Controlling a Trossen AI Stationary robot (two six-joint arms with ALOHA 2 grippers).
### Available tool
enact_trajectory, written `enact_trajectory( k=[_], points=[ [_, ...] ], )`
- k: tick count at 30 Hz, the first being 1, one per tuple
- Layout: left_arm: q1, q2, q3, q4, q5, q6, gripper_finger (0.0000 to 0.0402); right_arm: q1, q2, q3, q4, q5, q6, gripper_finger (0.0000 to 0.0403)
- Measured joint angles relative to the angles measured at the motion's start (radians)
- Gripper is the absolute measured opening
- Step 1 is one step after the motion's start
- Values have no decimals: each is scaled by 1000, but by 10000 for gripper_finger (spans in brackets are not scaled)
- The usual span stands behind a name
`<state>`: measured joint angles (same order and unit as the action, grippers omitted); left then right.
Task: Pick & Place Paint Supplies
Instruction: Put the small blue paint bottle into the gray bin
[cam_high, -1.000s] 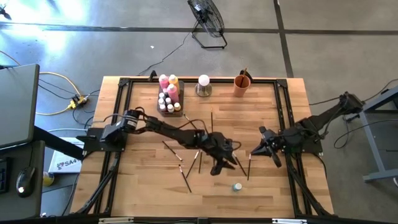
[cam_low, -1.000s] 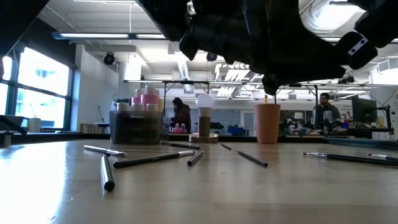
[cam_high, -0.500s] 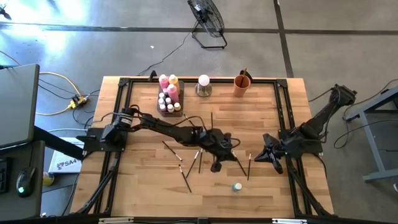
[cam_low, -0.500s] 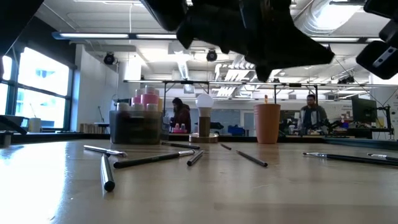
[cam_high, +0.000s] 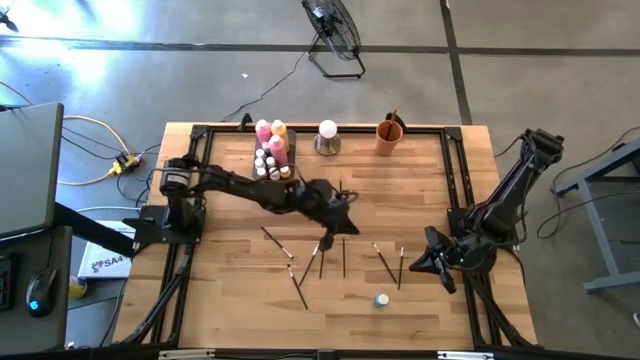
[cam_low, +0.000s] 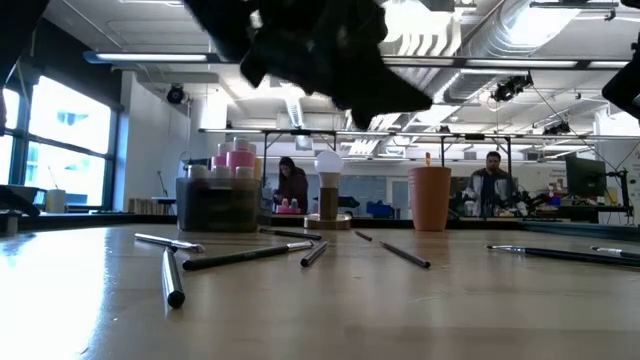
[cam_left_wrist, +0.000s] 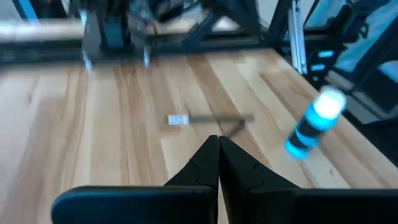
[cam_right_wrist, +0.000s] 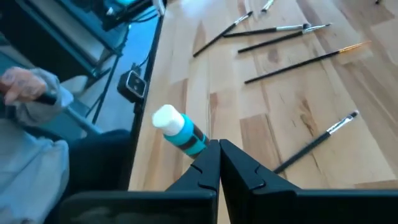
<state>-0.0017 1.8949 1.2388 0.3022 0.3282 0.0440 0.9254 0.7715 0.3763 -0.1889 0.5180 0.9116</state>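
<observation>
Wooden planks make up the table (cam_high: 230, 300), pale and butcher-block grained, framed by black metal rails. From above, the left gripper (cam_high: 345, 222) hangs over the table's middle with its fingers pressed together and nothing between them. The right gripper (cam_high: 424, 262) sits near the right edge, closed as well and empty. Thin dark paintbrushes (cam_high: 298, 287) lie scattered across the centre, and a small teal bottle (cam_high: 382, 299) with a white cap stands apart from them, closer to the near edge. At the far edge a dark rectangular tray (cam_high: 288, 152) holds pink and yellow bottles (cam_high: 264, 130) and tiny white-capped ones; beside it stand a white ball on a metal base (cam_high: 327, 136) and an orange cup (cam_high: 389, 136).

At table height, slim round brush handles (cam_low: 240, 256) lie flat on the wood in front of the tray (cam_low: 215, 205), ball (cam_low: 328, 186) and cup (cam_low: 429, 198). A blurred dark arm fills the top. People (cam_low: 490, 184) stand in the room behind.

Past the left wrist's shut dark fingers (cam_left_wrist: 211, 167), a brush with a metal ferrule (cam_left_wrist: 205, 119) and the teal bottle (cam_left_wrist: 314, 123) are on the planks.

Past the right wrist's shut fingers (cam_right_wrist: 211, 168), the teal bottle (cam_right_wrist: 179, 129) stands upright near the table's edge, with several brushes (cam_right_wrist: 292, 63) beyond. A person's grey sleeve (cam_right_wrist: 31, 149) shows off the table.
</observation>
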Motion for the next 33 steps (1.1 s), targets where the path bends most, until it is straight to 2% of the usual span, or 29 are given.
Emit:
enact_trajectory(
  k=[5,11,14,22,27,33],
  points=[
    [38,-37,-150,140,33,-67,0,13,73,0,0,43,119,2],
    [35,-110,-249,240,0,-48,0,13,254,0,46,46,268,2],
    [35,-155,-266,235,-32,-37,0,12,357,0,144,11,298,2],
    [34,-284,-274,133,-33,8,0,13,624,0,466,-60,317,2],
    [34,-323,-272,79,-18,-3,0,13,776,0,644,-100,345,2],
    [33,-332,-272,85,-1,-70,0,13,881,2,830,-83,329,2]
  ],
)
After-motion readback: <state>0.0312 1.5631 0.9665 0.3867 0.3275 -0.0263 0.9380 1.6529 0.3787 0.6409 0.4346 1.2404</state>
